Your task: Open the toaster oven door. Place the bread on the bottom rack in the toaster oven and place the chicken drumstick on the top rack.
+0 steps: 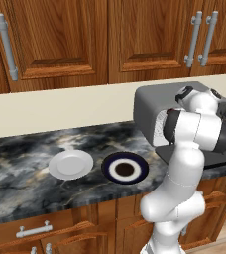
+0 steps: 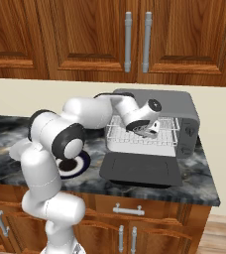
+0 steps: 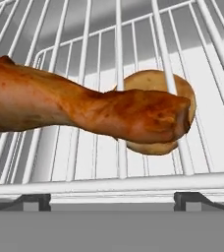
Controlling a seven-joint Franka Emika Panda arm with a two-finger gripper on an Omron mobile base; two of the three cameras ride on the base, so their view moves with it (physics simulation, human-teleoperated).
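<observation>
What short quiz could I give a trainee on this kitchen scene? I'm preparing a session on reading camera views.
1. True or false: the oven door lies folded down flat on the counter.
2. In the hand view, what lies on the upper rack, in front of the bread? A) a spoon B) the drumstick C) a cup
3. Fill in: on the counter left of the oven are a white plate and a dark-rimmed ___.

Key: 1 true; 2 B; 3 plate.
</observation>
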